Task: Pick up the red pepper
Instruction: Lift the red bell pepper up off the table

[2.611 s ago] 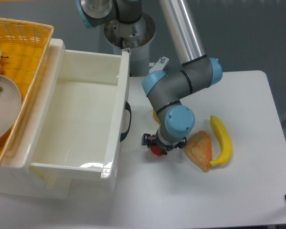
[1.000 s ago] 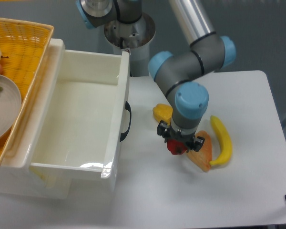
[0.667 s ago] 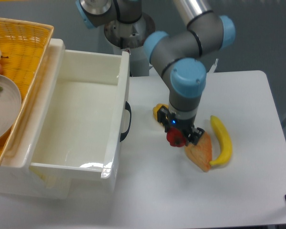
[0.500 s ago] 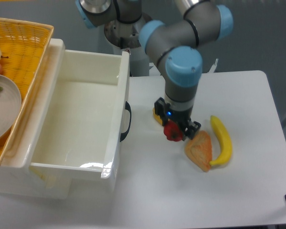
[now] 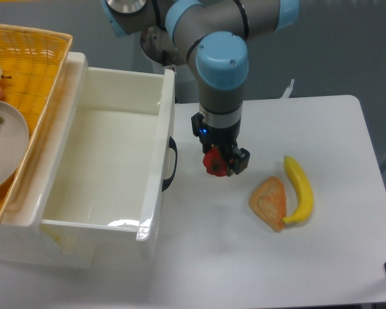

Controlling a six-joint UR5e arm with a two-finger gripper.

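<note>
One hand [image 5: 220,162] is clamped on the red pepper [image 5: 214,163], just beside the white bin [image 5: 159,161].

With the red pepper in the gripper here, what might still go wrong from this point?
Only part of the red pepper shows below the gripper, so the hold may be shallow; the rounded fruit might slip out and roll on the table. The white bin stands close on one side, and a sideways swing could clip its wall or handle. A drop might also land the pepper near the banana and the orange pastry.
</note>
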